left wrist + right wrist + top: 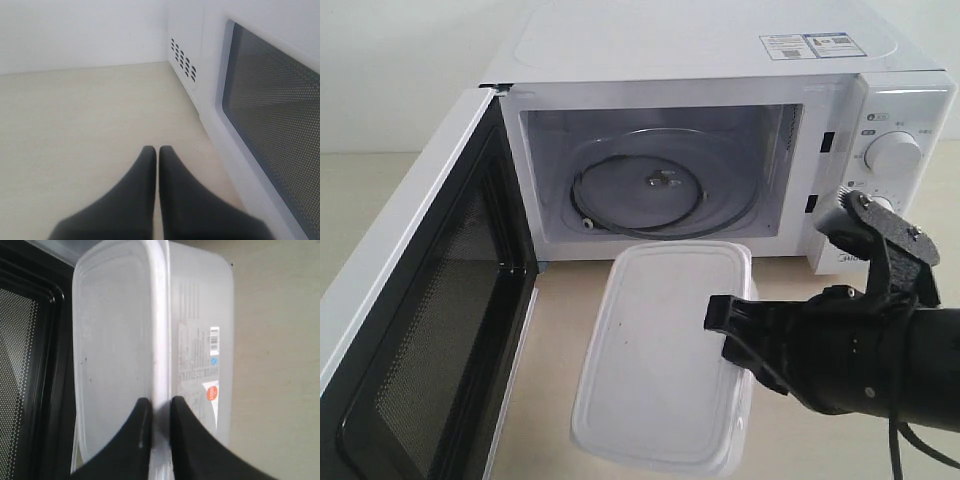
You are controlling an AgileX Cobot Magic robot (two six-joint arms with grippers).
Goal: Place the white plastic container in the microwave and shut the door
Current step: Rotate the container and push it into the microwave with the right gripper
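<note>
- Surface: pale beige matte tabletop (360, 200); plain off-white wall (400, 60) behind it.
- White boxy countertop microwave (700, 50) stands on the tabletop. A printed sticker (805, 45) sits on its top and a round white dial (892, 153) on the control panel.
- White side-hinged door with dark mesh window (430, 330) is swung fully open to the left. The round glass turntable (650, 185) shows in the cavity.
- Rectangular translucent-white plastic container (660, 350) sits in front of the open cavity, outside it, lid on. A label with an orange-red round mark (211, 392) runs along one side. Cannot tell whether its base rests on the tabletop.
- Right gripper (157, 407): black fingers (140, 430) clamped on the container's lid rim at the edge away from the door.
- Left gripper (158, 152): fingers pressed together, nothing between them, over bare tabletop beside the door's outer face.
</note>
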